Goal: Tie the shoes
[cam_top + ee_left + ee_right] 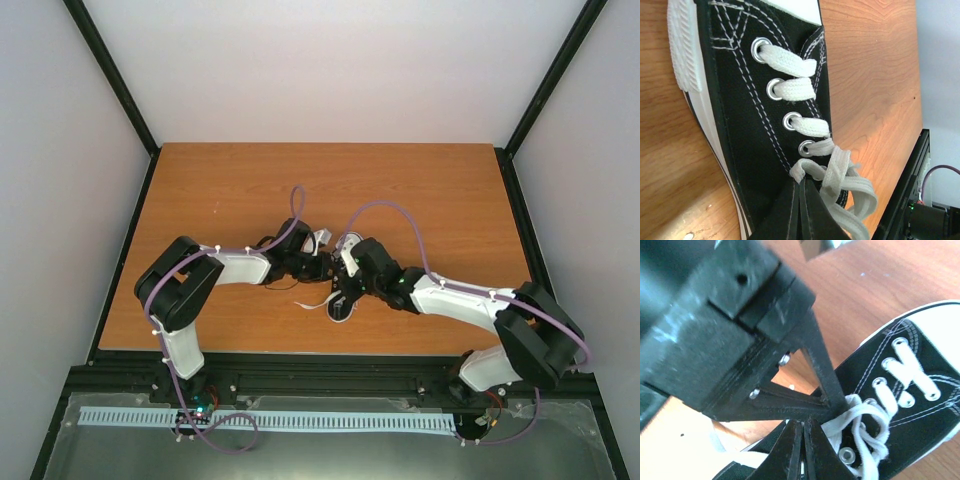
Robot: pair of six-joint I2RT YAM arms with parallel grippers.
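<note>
Shoe [340, 303] sits on the table [250, 190], near the front edge about mid-width, wedged between the two arm heads. It lies with the laced top showing.

Progress: early. Laces [790, 62] are threaded through all the eyelets I can see, with neat cross bars down the front. No bow, no finished knot visible. Some loose lace is bunched in a messy tangle by the top eyelets, and one end trails out to the left. My call: the whole tying job remains, meaning cross, loop and pull tight.

Left pincer [800, 187]: fingers pressed together, tips right on a fold of lace by the top eyelet, looks like it pinches that lace. Right pincer [803, 427]: fingers pressed together too, tips in against the left one's fingertips at the tangle. Can't tell if any lace is actually caught between them.

Hidden or unclear:
- Overhead view: arms cover most of the shoe, a black part with its white rim and a white lace end poke out.
- Wrist views: heel and ankle opening are cut off.
- Right wrist view: the left arm's head blocks a big chunk.
- Other free lace end: can't trace where it runs.
- Lace tangle: too bunched to tell whether there's a first crossing inside.
</note>
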